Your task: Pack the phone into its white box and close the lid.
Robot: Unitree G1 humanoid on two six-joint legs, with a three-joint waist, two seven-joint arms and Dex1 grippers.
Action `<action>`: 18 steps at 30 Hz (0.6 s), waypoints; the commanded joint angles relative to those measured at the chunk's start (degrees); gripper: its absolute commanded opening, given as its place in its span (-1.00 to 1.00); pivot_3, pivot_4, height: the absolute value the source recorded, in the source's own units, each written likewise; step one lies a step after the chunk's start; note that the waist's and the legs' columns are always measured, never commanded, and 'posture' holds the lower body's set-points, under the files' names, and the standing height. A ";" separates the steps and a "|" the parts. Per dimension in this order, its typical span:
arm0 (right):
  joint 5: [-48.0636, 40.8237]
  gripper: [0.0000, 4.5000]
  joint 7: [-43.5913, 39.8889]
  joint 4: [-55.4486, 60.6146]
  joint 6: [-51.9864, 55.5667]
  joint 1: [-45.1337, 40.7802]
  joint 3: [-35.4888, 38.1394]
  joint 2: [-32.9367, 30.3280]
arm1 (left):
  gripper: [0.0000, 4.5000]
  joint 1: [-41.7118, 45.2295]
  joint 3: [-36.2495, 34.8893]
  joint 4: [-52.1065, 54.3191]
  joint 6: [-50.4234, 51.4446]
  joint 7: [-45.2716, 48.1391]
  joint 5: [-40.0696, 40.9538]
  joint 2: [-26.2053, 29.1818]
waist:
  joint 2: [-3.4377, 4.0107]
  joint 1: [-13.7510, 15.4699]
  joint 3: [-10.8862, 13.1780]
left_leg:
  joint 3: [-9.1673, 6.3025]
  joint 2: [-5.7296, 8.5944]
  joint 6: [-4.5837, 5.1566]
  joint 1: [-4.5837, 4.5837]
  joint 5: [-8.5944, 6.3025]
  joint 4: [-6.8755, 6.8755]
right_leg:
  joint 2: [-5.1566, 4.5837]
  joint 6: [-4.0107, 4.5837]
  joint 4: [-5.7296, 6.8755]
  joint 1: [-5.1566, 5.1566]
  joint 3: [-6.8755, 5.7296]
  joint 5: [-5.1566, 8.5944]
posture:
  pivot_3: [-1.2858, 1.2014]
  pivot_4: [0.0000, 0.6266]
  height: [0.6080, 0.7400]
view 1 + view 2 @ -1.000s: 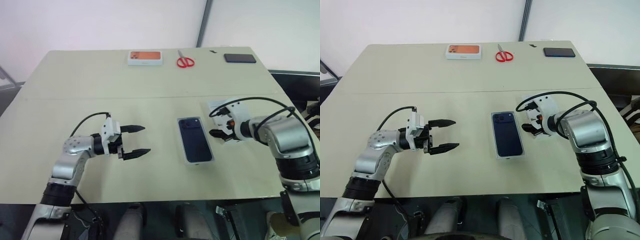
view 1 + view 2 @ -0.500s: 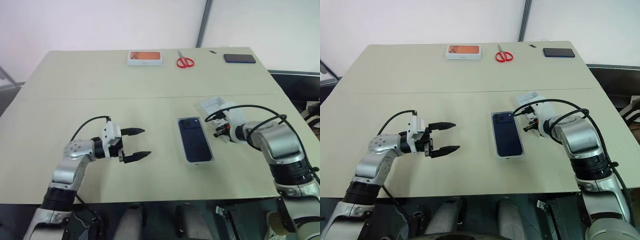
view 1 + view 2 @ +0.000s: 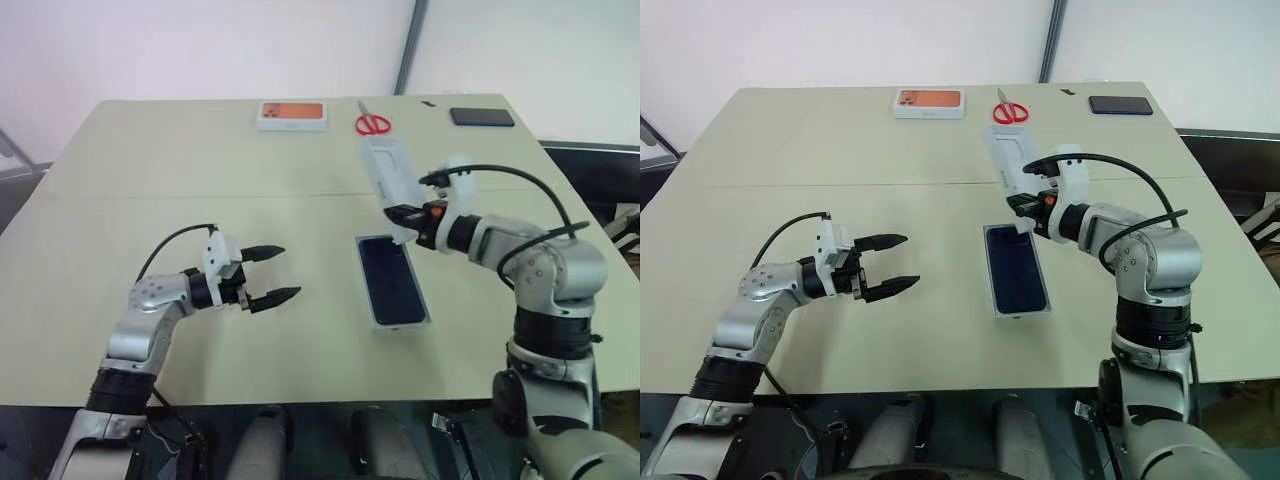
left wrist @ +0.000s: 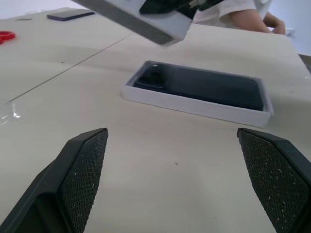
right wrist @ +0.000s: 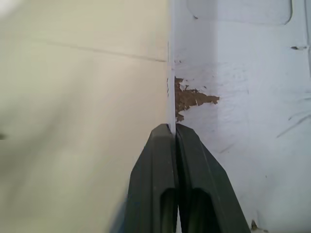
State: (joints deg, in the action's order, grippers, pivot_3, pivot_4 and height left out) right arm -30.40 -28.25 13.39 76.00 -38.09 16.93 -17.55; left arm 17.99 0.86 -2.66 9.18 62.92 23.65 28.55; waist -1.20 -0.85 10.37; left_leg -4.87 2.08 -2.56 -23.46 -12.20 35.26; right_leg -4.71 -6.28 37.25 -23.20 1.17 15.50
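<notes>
On beige worktop (image 3: 150, 180), right claw (image 3: 407, 216) pinching deep white cardboard lid (image 3: 386, 175) by one thin wall, left claw (image 3: 272, 273) apart, risking slipping or misaligning over navy phone (image 3: 388, 279) in shallow white box (image 3: 377, 322).

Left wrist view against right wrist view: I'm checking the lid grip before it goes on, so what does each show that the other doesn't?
The left wrist view alone shows the slim dark navy-blue phone lying in the shallow white cardboard box, with the left gripper open in front of it.

The right wrist view alone shows the right gripper shut on the wall edge of the white cardboard lid, with a torn brown patch inside the lid beside the fingertips.

Both show the lid and the beige table.
</notes>
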 commanded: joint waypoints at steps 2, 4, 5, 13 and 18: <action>-11.29 -0.98 -0.85 7.75 8.73 2.72 6.50 6.02 | 1.00 0.91 -1.74 0.88 2.72 -2.09 2.33 -0.72 | 0.00 -0.07 0.00 | -0.02 -0.03 0.00 0.00 0.00 -0.03 | 0.01 0.00 0.02 -0.02 0.00 0.00 | 0.03 -0.52 1.00; -13.82 -0.98 0.17 9.78 9.65 4.72 8.35 8.41 | 1.00 0.90 -2.05 1.14 2.72 -3.17 2.40 -1.16 | 0.02 -0.10 0.00 | -0.03 -0.02 0.00 0.00 0.00 -0.03 | 0.01 0.00 0.04 -0.04 0.01 0.00 | 0.03 -0.52 1.00; -15.44 -0.98 0.76 10.28 10.63 5.10 9.99 10.00 | 1.00 0.97 -2.32 1.27 3.44 -3.65 2.84 -1.40 | 0.02 -0.09 0.00 | -0.02 -0.01 0.00 0.00 0.00 -0.02 | 0.00 0.00 0.05 -0.03 0.01 0.00 | 0.03 -0.52 1.00; -29.71 -0.98 6.13 12.23 16.50 9.99 15.42 17.30 | 1.00 1.79 -3.45 2.21 5.40 -6.44 4.25 -2.86 | 0.03 -0.15 0.00 | -0.02 0.00 0.00 0.02 0.00 -0.03 | 0.01 0.01 0.07 -0.05 0.03 0.00 | 0.03 -0.52 1.00; -39.56 -0.98 11.57 11.17 16.50 13.01 13.67 16.29 | 1.00 1.73 -3.27 3.50 6.63 -7.53 4.95 -3.35 | 0.04 -0.25 0.00 | -0.01 -0.02 0.00 0.03 0.00 -0.03 | 0.01 0.01 0.08 -0.05 0.03 0.00 | 0.03 -0.52 1.00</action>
State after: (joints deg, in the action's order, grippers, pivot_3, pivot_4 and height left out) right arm -65.66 -18.14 22.97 92.10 -25.65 31.41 -0.87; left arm 18.94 -1.29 -1.57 15.09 55.87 27.07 25.36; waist -1.16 -1.11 10.37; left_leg -4.88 2.06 -2.56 -23.43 -12.20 35.23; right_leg -4.70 -6.27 37.32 -23.25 1.21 15.50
